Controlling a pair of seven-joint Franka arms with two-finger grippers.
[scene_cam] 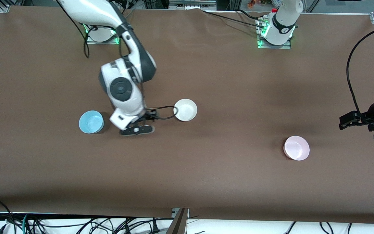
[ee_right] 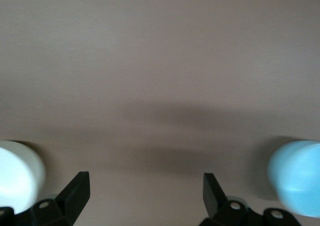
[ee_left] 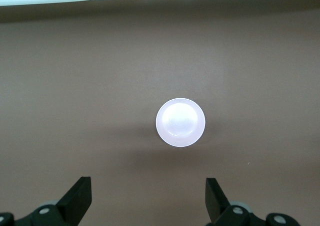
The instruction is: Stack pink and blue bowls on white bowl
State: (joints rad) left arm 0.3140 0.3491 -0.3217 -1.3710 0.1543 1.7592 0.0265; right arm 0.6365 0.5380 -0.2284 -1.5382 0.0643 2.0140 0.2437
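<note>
The pink bowl (scene_cam: 296, 148) is sitting on the brown table (scene_cam: 206, 182), closest to the front camera of the three bowls, toward the left arm's end of the table. It is standing upright with its open side up and nothing is touching it. In the left wrist view the pink bowl (ee_left: 180, 122) is showing as a round pale disc on the bare table, well apart from the two dark fingers (ee_left: 77, 198).

The left gripper (ee_left: 148, 201) is hanging up in the air over the table edge at its own arm's end, with its fingers spread wide and holding nothing.

A little farther from the front camera, the blue bowl (scene_cam: 91, 122) is sitting toward the right arm's end of the table. The right gripper (scene_cam: 138, 125) is hovering low over the bare table between the blue bowl and the white bowl (scene_cam: 185, 110). Its fingers (ee_right: 75, 196) are spread wide too, and nothing is between them. In the right wrist view the blue bowl (ee_right: 295, 183) is peeking in at one edge and the white bowl (ee_right: 17, 176) at the other.

The white bowl is sitting farthest from the front camera, near the middle of the table, upright and with nothing in it.
</note>
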